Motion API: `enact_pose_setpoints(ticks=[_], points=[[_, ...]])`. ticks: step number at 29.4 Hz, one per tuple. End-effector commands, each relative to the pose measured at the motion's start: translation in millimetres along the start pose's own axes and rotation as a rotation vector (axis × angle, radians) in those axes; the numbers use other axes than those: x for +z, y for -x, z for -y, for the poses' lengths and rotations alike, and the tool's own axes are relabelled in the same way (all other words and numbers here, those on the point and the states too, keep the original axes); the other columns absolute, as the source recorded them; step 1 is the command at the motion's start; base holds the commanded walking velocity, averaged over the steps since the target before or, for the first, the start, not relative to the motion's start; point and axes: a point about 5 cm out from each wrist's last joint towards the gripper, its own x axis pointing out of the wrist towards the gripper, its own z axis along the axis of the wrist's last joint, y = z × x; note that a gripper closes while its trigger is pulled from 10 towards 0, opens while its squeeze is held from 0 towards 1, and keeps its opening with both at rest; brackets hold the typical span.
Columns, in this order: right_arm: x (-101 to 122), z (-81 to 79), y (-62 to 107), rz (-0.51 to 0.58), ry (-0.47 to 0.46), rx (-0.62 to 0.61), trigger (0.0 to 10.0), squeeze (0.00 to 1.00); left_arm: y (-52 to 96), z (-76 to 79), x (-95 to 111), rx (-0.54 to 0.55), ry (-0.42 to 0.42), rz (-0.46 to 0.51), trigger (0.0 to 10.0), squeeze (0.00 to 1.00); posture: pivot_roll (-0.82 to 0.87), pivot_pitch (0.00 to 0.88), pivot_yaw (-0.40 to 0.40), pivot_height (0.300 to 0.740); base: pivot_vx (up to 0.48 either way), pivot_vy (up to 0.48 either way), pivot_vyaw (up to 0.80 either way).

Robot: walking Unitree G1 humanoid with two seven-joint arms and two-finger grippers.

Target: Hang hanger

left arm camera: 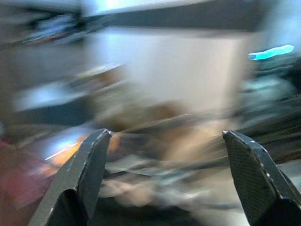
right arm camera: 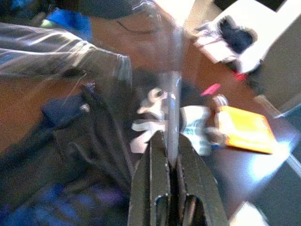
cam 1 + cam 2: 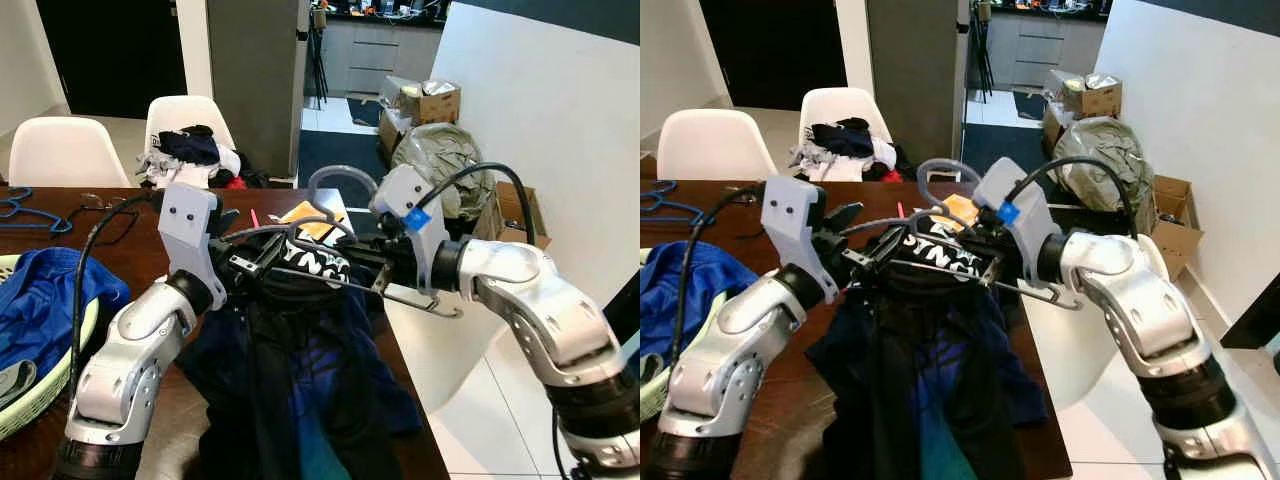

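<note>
The hanger (image 3: 335, 215) was in the middle of the left eye view, held up over the brown table (image 3: 150, 250), with its grey hook curling up at the top and a dark garment (image 3: 290, 340) with white letters lying on the table beneath it. The right gripper (image 2: 170, 146) had its two black fingers pressed tight on a thin grey bar of the hanger. The left gripper (image 1: 164, 155) was just beside the hanger's left side, with its fingers spread wide and nothing between them. The job looked only partly done: the clothes lay on the table, not on the hanger, and the hanger was not on any rail yet, and no rail could be seen, so finding a place to hook it was probably what was left. The eye views showed the whole room, with white chairs (image 3: 60, 150) at the upper left and a blue cloth in a basket (image 3: 40, 390) at the lower left. The right wrist view, though blurry, showed the tight pinch up close, and an orange thing (image 2: 244, 129) on the table. The left wrist view was too blurry to tell much past the open fingers.
</note>
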Motion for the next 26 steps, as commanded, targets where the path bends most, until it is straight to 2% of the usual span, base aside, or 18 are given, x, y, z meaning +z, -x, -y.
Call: enact_pose_setpoints(ticks=[1, 3, 6, 10, 13, 15, 16, 18, 21, 23, 24, 26], points=[[0, 2.0, 1.0, -0.017, 0.022, -0.013, 0.0, 0.0, -0.8, -1.5, 10, -0.013, -0.022, 0.039, 10.0, 0.0, 0.08, 0.001, -0.056, 0.74, 0.0, 0.0, 0.0], [0, 1.7, 1.0, -0.015, 0.022, -0.011, 0.0, 0.0, -0.5, -3.7, 11, 0.001, -0.029, 0.041, 10.0, 0.0, 0.08, 0.001, -0.056, 0.74, 0.0, 0.0, 0.0], [1, 10.0, 3.3, -0.005, 0.004, -0.065, 0.0, 0.0, -1.3, -21.2, 29, 0.139, -0.053, 0.135, 10.0, 0.0, 0.08, 0.002, -0.057, 0.74, 0.0, 0.0, 0.0], [2, 11.8, 4.2, 0.004, -0.006, -0.076, 0.0, 0.0, -1.2, -24.2, 33, 0.165, -0.062, 0.151, 10.0, 0.0, 0.08, 0.004, -0.056, 0.74, 0.0, 0.0, 0.0], [11, 25.8, 11.7, 0.123, -0.106, -0.124, 0.0, 0.0, 4.9, -33.9, 38, 0.24, -0.103, 0.153, 10.0, 0.0, 0.08, 0.007, -0.058, 0.74, 0.0, 0.0, 0.0], [11, 25.8, 11.7, 0.123, -0.106, -0.124, 0.0, 0.0, 4.9, -33.9, 38, 0.24, -0.103, 0.153, 10.0, 0.0, 0.08, 0.007, -0.058, 0.74, 0.0, 0.0, 0.0], [12, 33.1, 14.9, 0.145, -0.134, -0.158, 0.0, 0.0, 7.9, -38.9, 37, 0.278, -0.124, 0.139, 10.0, 0.0, 0.08, 0.009, -0.059, 0.74, 0.0, 0.0, 0.0], [5, 54.1, 22.3, 0.124, -0.168, -0.28, 0.0, 0.0, 21.0, -60.5, 33, 0.45, -0.185, 0.08, 10.0, 0.0, 0.08, 0.01, -0.061, 0.74, 0.0, 0.0, 0.0], [2, 60.4, 25.0, 0.112, -0.176, -0.317, 0.0, 0.0, 26.4, -67.9, 31, 0.507, -0.206, 0.062, 10.0, 0.0, 0.08, 0.01, -0.061, 0.74, 0.0, 0.0, 0.0], [-2, 71.2, 29.9, 0.106, -0.202, -0.393, 0.0, 0.0, 40.4, -82.8, 31, 0.633, -0.292, 0.022, 10.0, 0.0, 0.09, 0.01, -0.066, 0.74, 0.0, 0.0, 0.0], [-2, 71.2, 29.9, 0.106, -0.202, -0.393, 0.0, 0.0, 40.4, -82.8, 31, 0.633, -0.292, 0.022, 10.0, 0.0, 0.09, 0.01, -0.066, 0.74, 0.0, 0.0, 0.0], [-4, 78.5, 33.8, 0.112, -0.215, -0.45, 0.0, 0.0, 49.8, -90.5, 34, 0.713, -0.341, 0.014, 10.0, 0.0, 0.09, 0.01, -0.066, 0.74, 0.0, 0.0, 0.0]])
